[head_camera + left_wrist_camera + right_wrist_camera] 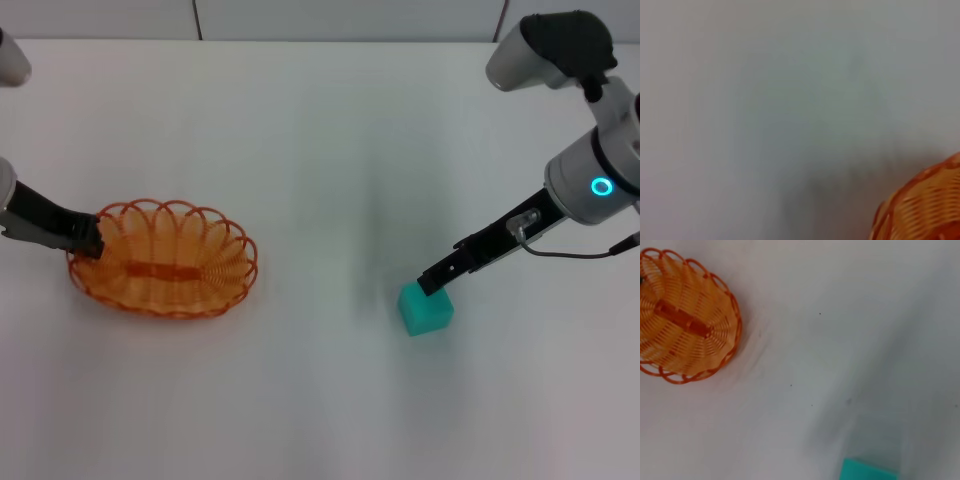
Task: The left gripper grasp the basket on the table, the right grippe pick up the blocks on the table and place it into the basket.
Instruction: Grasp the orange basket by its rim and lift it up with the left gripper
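Observation:
The orange wire basket (205,288) is held just above the white table (320,140) at the left. My left gripper (92,241) comes in from the left edge, and its black tip is closed over the basket's left rim. Part of the basket (927,210) fills a corner of the left wrist view. The small teal block (427,308) rests on the table right of centre. My right gripper (432,281), on the cyan-ringed arm, reaches down from the right and its tip hovers above the block. The right wrist view shows the basket (715,345) far off and the block (867,471) at the frame's edge.
A wide stretch of bare tabletop separates the basket from the block. A grey cable (570,254) hangs beside the right arm. The table's far edge (300,40) meets a wall at the back.

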### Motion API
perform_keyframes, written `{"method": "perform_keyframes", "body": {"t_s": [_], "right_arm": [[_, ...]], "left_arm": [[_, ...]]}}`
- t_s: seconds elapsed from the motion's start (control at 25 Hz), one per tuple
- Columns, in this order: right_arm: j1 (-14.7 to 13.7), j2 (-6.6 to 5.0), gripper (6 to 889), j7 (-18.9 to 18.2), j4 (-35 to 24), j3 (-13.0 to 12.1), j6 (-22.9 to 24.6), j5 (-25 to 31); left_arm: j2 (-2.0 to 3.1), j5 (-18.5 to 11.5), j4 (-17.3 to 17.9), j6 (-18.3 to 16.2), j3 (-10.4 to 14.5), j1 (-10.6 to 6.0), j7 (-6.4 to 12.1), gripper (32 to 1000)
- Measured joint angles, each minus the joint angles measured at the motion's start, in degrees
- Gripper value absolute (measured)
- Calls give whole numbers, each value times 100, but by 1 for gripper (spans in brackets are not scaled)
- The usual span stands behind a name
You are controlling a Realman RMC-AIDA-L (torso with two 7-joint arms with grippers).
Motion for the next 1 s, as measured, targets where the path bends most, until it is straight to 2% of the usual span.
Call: {"method": "perform_keyframes", "body": {"t_s": [0.12,0.32,0.44,0.56,0.68,0.8,0.92,1.0], "right_arm": [[32,0,867,0,103,0,-29,-1],[84,0,867,0,192,0,-85,-12],[136,0,866,0,312,-24,-163,-9],[220,0,866,-1,502,-38,-235,-7],[331,-1,866,-14,733,-48,-304,-4],[380,2,866,-21,865,-51,-350,-3],[452,14,866,-20,981,-54,-375,-2],[518,16,865,-18,1097,-57,-410,0]], "left_arm": [[-9,-218,487,-377,19,111,-19,165],[-71,-405,1172,-925,113,218,-107,105],[-71,-767,1512,-1272,117,268,-196,87],[-71,-961,1821,-1509,159,309,-290,83],[-70,-1106,2169,-1619,454,423,-477,79],[-63,-1172,2591,-1643,960,559,-730,78],[-58,-1231,2835,-1649,1260,637,-879,79],[-56,-1332,2899,-1660,1356,658,-937,79]]}}
